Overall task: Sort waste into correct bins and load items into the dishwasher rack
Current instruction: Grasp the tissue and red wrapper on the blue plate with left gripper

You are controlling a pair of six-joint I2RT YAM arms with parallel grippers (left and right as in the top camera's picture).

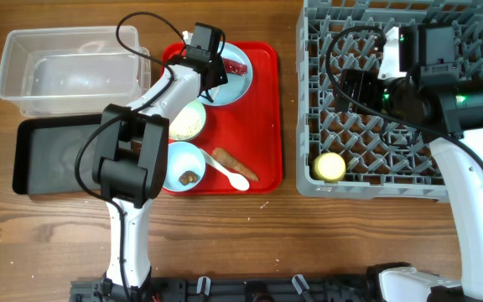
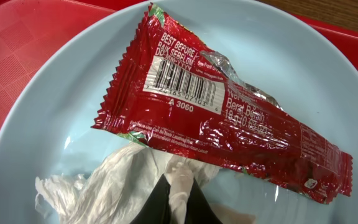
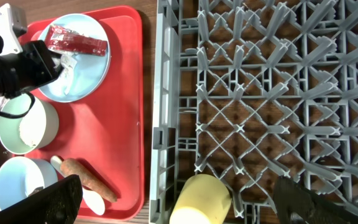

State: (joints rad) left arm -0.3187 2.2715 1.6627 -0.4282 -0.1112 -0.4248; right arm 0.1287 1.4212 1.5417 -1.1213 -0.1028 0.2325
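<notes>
My left gripper point(image 2: 180, 193) is shut on the crumpled white tissue point(image 2: 110, 186), pinched between its black fingers on the pale blue plate point(image 2: 55, 118). The red wrapper point(image 2: 222, 115) lies on the plate just beyond the tissue. From overhead, the left gripper point(image 1: 210, 80) sits over the plate point(image 1: 235, 75) on the red tray. My right gripper point(image 3: 173, 202) is open and empty above the grey dishwasher rack point(image 1: 468, 180); the yellow cup point(image 3: 202, 200) lies in the rack's near-left corner and also shows overhead point(image 1: 329, 166). The green bowl point(image 1: 189, 122) holds white grains; the light blue bowl point(image 1: 183, 164) holds brown scraps.
The clear tub point(image 1: 70, 71) and black tray point(image 1: 49, 155) stand left of the red serving tray point(image 1: 262, 126). A long brown food piece point(image 1: 235, 164) and a white spoon point(image 1: 229, 176) lie on the red tray's near side.
</notes>
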